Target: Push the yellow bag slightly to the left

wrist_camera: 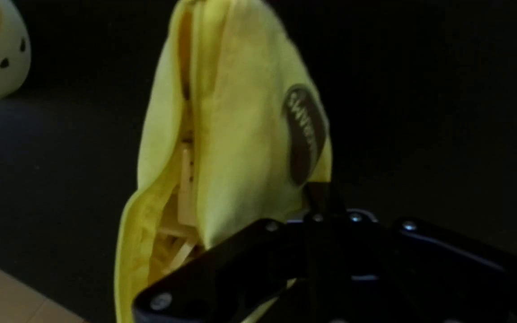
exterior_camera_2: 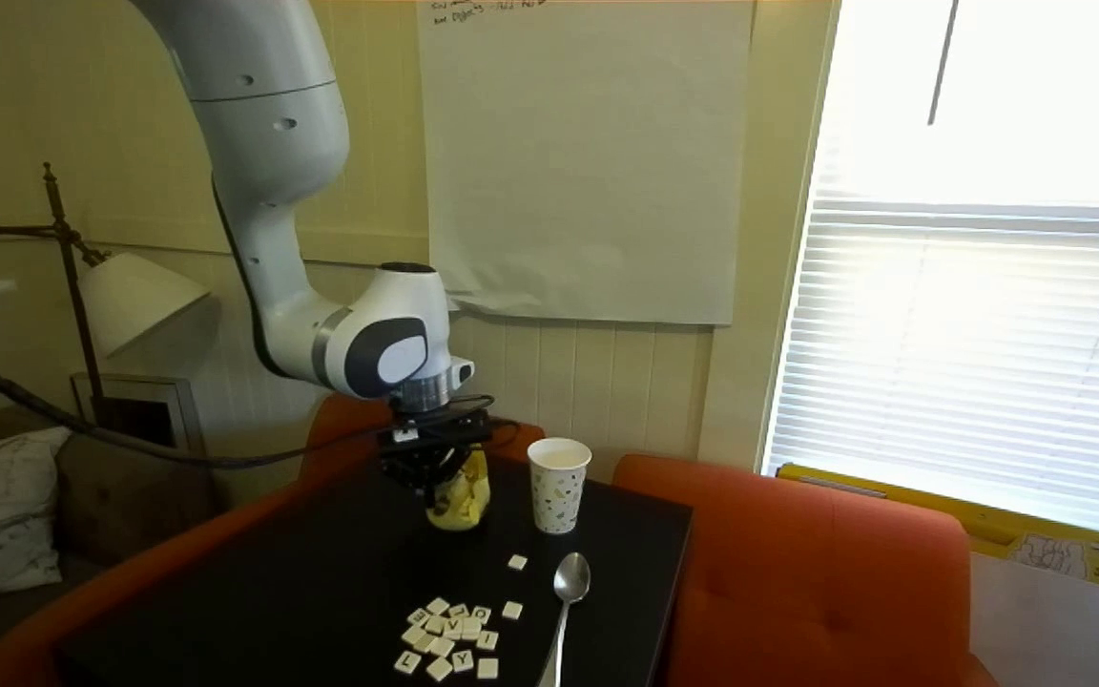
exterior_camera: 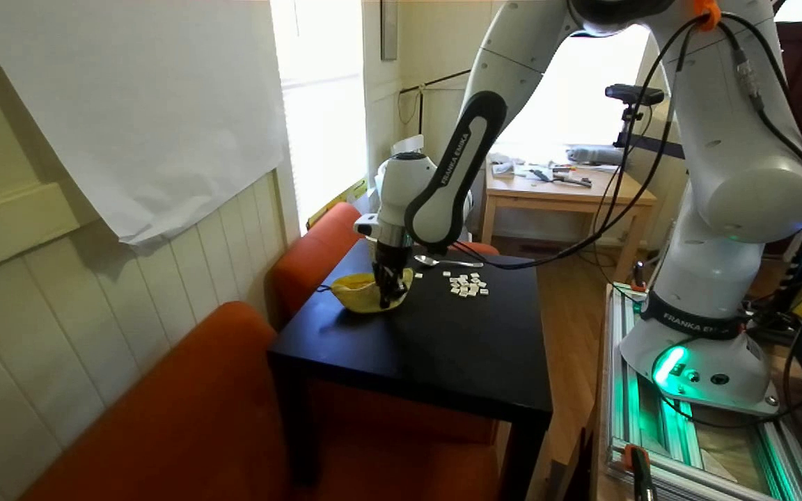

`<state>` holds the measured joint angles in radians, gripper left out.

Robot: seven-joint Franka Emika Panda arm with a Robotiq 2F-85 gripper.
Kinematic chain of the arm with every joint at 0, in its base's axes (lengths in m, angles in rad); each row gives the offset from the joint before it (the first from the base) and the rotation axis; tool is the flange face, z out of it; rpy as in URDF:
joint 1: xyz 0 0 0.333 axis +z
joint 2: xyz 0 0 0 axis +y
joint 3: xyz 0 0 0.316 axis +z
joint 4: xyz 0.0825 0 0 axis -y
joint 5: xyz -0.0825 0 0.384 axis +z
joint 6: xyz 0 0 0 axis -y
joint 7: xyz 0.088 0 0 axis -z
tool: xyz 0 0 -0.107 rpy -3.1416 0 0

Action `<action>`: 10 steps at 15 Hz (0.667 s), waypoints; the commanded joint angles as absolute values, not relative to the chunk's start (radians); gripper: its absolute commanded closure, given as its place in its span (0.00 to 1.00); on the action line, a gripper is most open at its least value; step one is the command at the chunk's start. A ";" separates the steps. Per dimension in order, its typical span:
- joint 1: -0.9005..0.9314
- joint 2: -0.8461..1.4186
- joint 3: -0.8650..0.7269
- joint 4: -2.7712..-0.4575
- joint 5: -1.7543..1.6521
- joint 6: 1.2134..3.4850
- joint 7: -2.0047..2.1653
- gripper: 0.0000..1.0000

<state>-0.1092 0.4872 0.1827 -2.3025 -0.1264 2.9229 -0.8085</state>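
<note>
Gripper: jaws together, set at side of yellow bag; contact unconfirmed. Bag lies near wall-side edge of black table, unzipped, pale pieces visible inside. Paper cup stands near bag, apart. Spoon lies beside adjoining edge, lettered tiles near it.

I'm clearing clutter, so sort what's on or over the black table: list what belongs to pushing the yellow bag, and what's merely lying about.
Part of the job:
yellow bag
claw

Just lying about on the table:
paper cup
spoon
letter tiles, most of them clustered, a couple apart
</note>
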 commanded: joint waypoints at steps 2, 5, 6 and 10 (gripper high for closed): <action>-0.116 0.360 0.161 -2.370 -0.143 2.709 -0.799 1.00; -0.112 0.344 0.127 -2.375 -0.138 2.691 -0.797 1.00; -0.109 0.345 0.118 -2.377 -0.139 2.697 -0.793 1.00; -0.090 0.360 0.082 -2.375 -0.159 2.696 -0.768 1.00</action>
